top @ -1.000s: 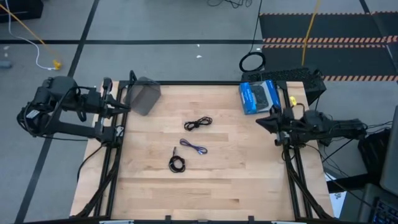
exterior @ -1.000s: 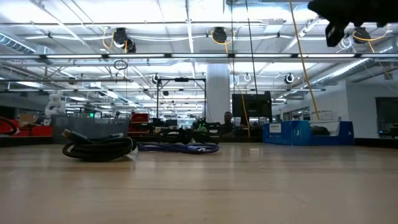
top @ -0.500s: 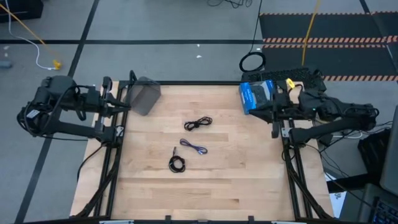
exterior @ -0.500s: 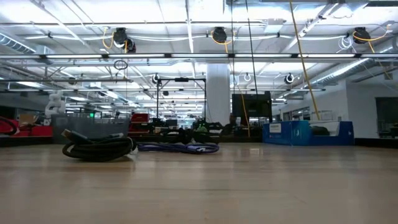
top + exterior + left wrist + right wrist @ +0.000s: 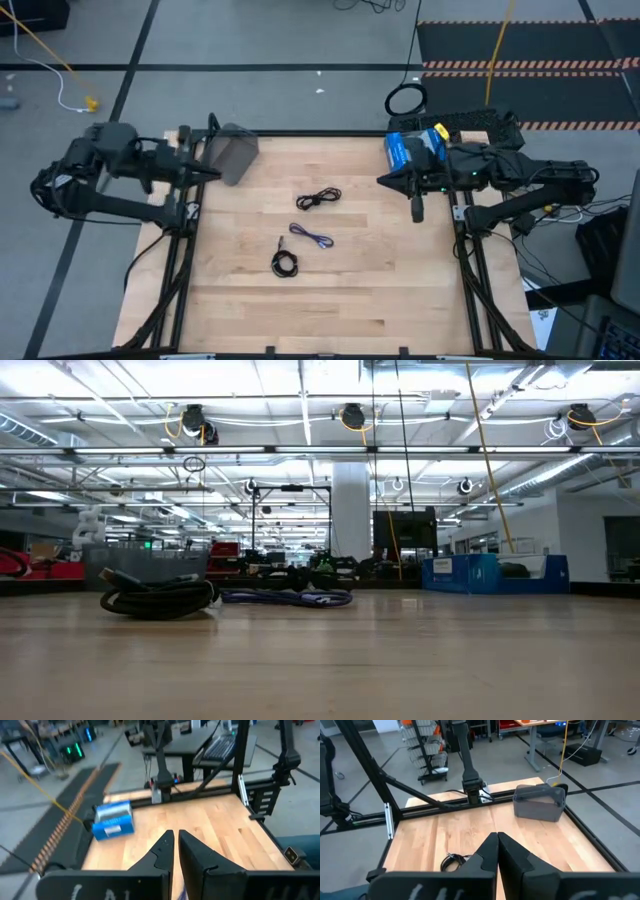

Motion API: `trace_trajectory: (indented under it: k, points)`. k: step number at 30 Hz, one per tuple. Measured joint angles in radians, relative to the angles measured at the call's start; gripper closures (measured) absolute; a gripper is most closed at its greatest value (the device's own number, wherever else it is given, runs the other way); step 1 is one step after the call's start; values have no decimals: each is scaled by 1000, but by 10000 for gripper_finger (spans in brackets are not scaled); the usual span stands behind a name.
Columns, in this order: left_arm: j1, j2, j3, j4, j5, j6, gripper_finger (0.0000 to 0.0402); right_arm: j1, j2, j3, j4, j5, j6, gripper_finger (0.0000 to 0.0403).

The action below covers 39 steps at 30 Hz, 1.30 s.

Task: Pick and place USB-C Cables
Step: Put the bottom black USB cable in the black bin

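Three USB-C cable bundles lie on the wooden table: a black one (image 5: 318, 198) at the middle, a purple-blue one (image 5: 312, 236) nearer, and a black coil (image 5: 285, 264) nearest. The low view shows the black coil (image 5: 158, 598) and the purple-blue cable (image 5: 285, 597). The right wrist view shows one black cable (image 5: 454, 861). My left gripper (image 5: 215, 170) is shut and empty at the table's far left, also in its wrist view (image 5: 175, 839). My right gripper (image 5: 385, 182) is shut and empty over the table's right part, also in its wrist view (image 5: 496, 837).
A grey bin (image 5: 233, 153) stands at the table's far left corner, by my left gripper. A blue box (image 5: 415, 152) sits at the far right corner. A black ring coil (image 5: 405, 100) lies on the floor beyond the table. Bare wood lies around the cables.
My right gripper has swung from the table's right edge toward the left, out over the table toward the cables, and its arm has left the top of the low view. My left arm has shifted a little toward the table. The cables have not moved.
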State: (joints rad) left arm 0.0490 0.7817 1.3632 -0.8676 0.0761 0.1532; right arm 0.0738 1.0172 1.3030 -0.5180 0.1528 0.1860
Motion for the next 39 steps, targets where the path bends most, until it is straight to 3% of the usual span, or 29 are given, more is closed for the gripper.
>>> trace_trajectory:
  k: [8,15,21,32,39]
  points:
    - [-108,150,0,-72,48,-112,371,42,33,-142,168,0,16,403]
    - [-319,323,0,-63,-90,-148,370,111,33,-282,265,2,43,403]
    - [-404,500,0,-63,-168,-200,366,147,33,-366,267,7,64,403]
    - [-486,849,0,-63,-174,-333,264,165,32,-386,239,30,59,403]
    - [-539,1014,0,-63,-174,-321,218,186,33,-386,219,30,60,403]
